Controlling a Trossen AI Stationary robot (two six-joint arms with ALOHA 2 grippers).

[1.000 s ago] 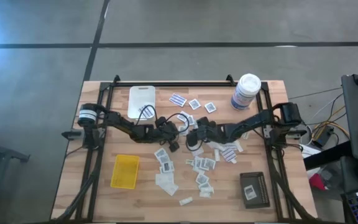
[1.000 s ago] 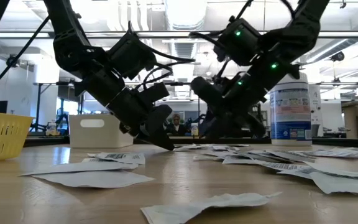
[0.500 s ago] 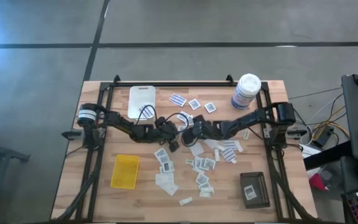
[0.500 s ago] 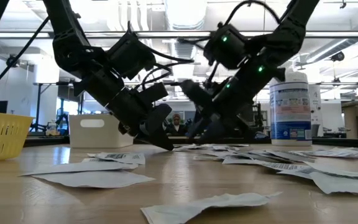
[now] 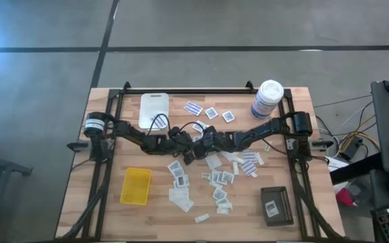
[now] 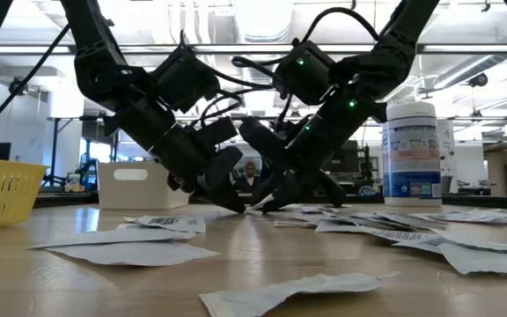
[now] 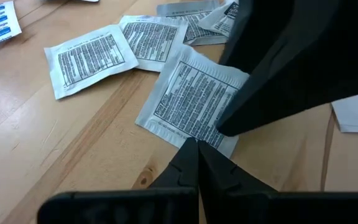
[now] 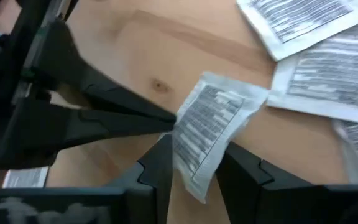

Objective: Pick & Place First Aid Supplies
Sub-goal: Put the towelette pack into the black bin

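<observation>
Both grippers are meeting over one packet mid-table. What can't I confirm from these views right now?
- Whether the right gripper has actually pinched the packet: in the right wrist view it lies between the fingers, contact unclear.
- Left wrist view: the right gripper covers part of that packet; the shut left gripper sits at its edge.
- High view: both grippers too small.
- Black tray: its contents unreadable.

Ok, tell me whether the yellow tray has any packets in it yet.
Empty. In the high view the yellow tray shows only its bare yellow floor, while the packets lie spread on the table beside it.
</observation>
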